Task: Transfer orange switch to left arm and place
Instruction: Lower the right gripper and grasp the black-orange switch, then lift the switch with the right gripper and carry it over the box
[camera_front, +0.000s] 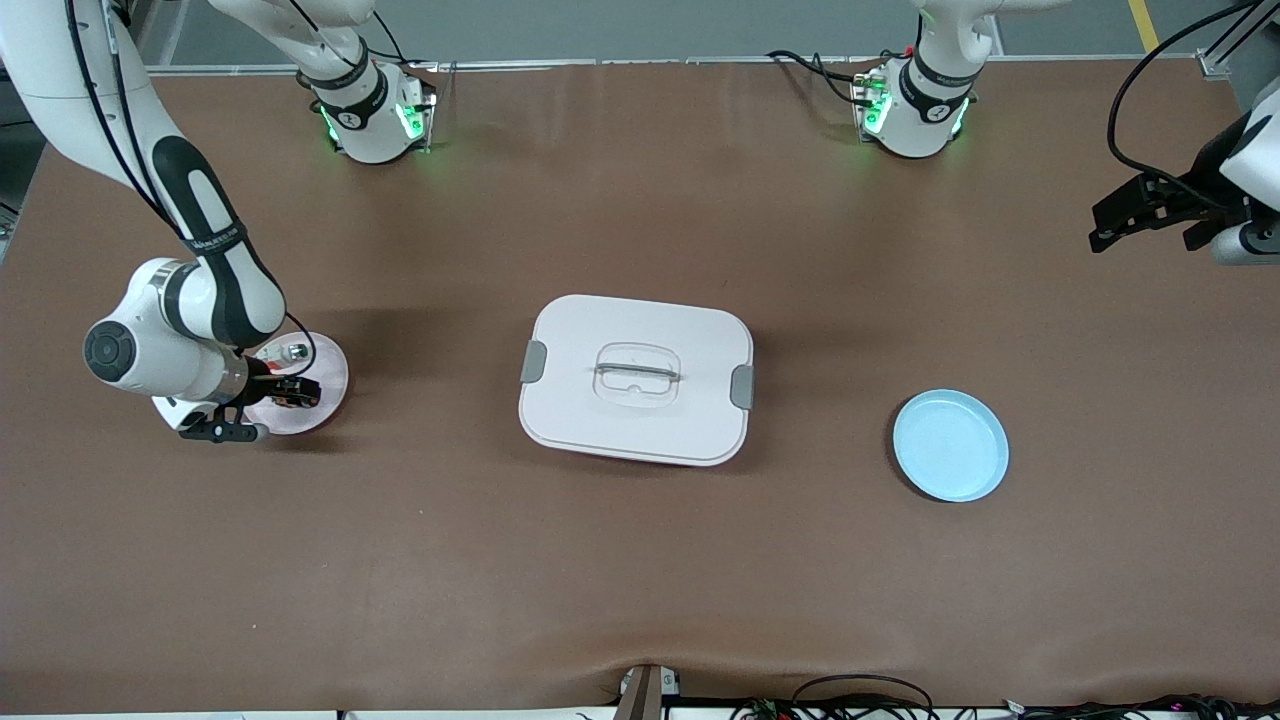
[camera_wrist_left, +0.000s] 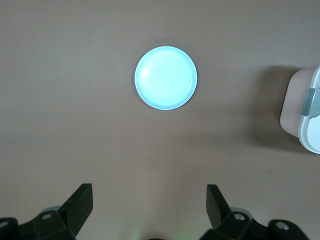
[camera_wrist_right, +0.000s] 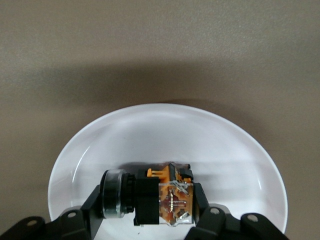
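Note:
The orange switch (camera_wrist_right: 160, 197), a small black part with orange and clear sections, lies on its side on the pink plate (camera_front: 328, 380) at the right arm's end of the table. My right gripper (camera_wrist_right: 149, 200) is down on that plate (camera_wrist_right: 175, 135), shut on the orange switch (camera_front: 292, 392), one finger against each end. My left gripper (camera_front: 1100, 228) hangs open and empty in the air over the left arm's end of the table; its wrist view shows both fingers (camera_wrist_left: 80, 202) spread wide. The white box (camera_front: 636, 378) with grey latches stands mid-table between the arms.
Only the switch lies on the pink plate. A light-blue plate (camera_front: 950, 445) sits between the box and the left arm's end. The left wrist view also shows this blue plate (camera_wrist_left: 166, 77) and a box corner (camera_wrist_left: 305, 112).

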